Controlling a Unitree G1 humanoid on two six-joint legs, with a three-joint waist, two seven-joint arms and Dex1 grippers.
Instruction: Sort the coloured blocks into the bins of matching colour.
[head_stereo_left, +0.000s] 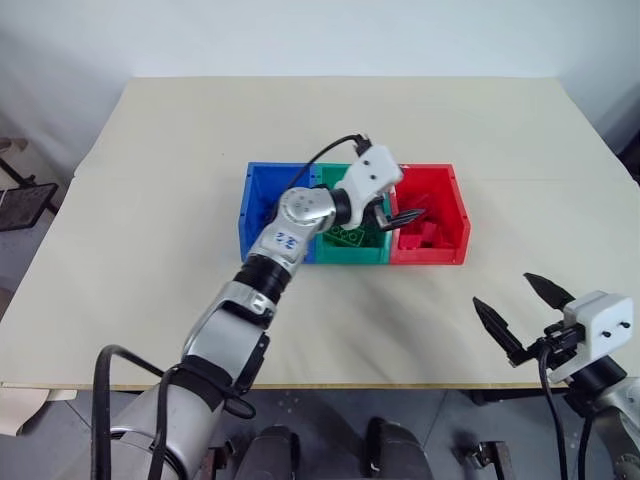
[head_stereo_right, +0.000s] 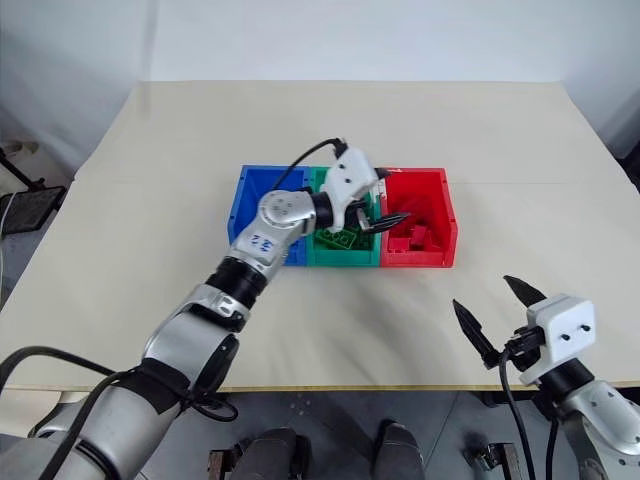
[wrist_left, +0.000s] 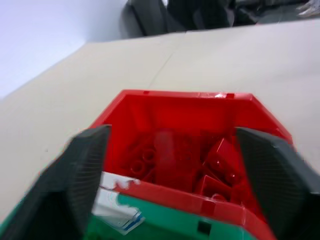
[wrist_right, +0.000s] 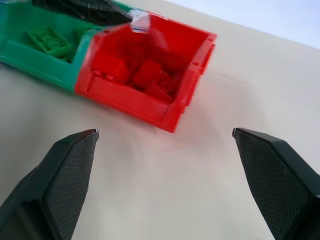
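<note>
Mid-frame on the beige desk (head_stereo_left: 150, 200): three joined bins, blue bin (head_stereo_left: 262, 195), green bin (head_stereo_left: 345, 245) and red bin (head_stereo_left: 440, 215) in a row, red bricks (wrist_right: 150, 72) piled in the red one, green bricks (wrist_right: 50, 40) in the green. Left tool (head_stereo_left: 395, 218) over the green-red rim, fingers spread wide, holding nothing, white tape (wrist_left: 117, 210) just below. Lower right: right tool (head_stereo_left: 522, 312) above bare desk, jaws wide apart, empty.
</note>
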